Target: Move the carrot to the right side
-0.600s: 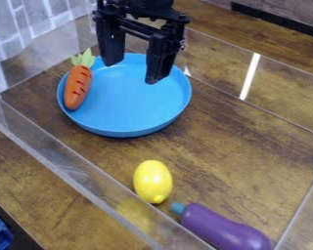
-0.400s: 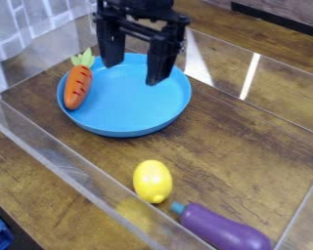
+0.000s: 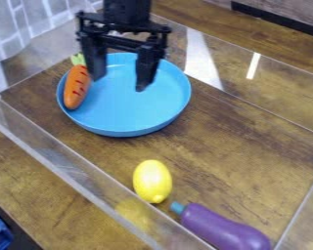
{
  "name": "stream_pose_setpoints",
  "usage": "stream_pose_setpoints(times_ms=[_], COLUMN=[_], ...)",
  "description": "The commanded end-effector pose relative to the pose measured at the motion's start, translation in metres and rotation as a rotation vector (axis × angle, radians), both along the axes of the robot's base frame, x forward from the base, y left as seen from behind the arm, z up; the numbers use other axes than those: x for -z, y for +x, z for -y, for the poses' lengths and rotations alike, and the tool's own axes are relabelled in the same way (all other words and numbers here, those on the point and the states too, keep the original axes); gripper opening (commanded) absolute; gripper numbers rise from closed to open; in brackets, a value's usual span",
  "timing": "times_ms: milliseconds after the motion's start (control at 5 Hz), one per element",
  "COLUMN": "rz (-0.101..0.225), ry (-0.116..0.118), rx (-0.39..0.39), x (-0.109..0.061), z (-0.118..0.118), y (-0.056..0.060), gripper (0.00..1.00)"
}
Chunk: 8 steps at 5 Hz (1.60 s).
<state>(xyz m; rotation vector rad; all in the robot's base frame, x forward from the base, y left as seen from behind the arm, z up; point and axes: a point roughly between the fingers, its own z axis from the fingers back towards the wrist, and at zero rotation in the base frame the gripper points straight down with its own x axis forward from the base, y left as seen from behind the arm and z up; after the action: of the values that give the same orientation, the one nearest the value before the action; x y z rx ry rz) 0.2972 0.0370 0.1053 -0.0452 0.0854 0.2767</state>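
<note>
The carrot (image 3: 75,84) is small and orange with a green leafy top, lying on the left rim of the blue plate (image 3: 146,112). My gripper (image 3: 118,76) hangs over the plate's left half, pointing down, just right of the carrot. Its two black fingers (image 3: 148,70) stand wide apart with nothing between them. The left finger is close beside the carrot's top; whether it touches the carrot I cannot tell.
A yellow lemon (image 3: 152,181) lies near the front, and a purple eggplant (image 3: 222,231) with a green stem lies at the front right. Clear plastic walls (image 3: 55,156) fence the wooden table on the left and front.
My gripper has shifted left across the plate toward the carrot and stayed open. The carrot, lemon and eggplant have not moved.
</note>
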Motion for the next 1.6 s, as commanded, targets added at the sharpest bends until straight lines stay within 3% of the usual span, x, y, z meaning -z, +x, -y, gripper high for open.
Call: stream_pose_setpoints(times_ms=[0,200,600,800,1000,1400], rz=[0.065,0.088,0.109,0.12,0.127,0.165], ry=[-0.011,-0.024,-0.025,-0.032,-0.056,-0.088], rx=[-0.153,-0.27,-0.319,-0.323,-0.297,-0.245], x=[-0.008,-0.001,0.021,0.029,0.031,0.027], z=[-0.025,-0.041,-0.061,-0.07,-0.078,-0.083], y=[0.011,0.009,0.011,0.014,0.017,0.02], gripper=[1.0,1.0,1.0,1.0,1.0,1.0])
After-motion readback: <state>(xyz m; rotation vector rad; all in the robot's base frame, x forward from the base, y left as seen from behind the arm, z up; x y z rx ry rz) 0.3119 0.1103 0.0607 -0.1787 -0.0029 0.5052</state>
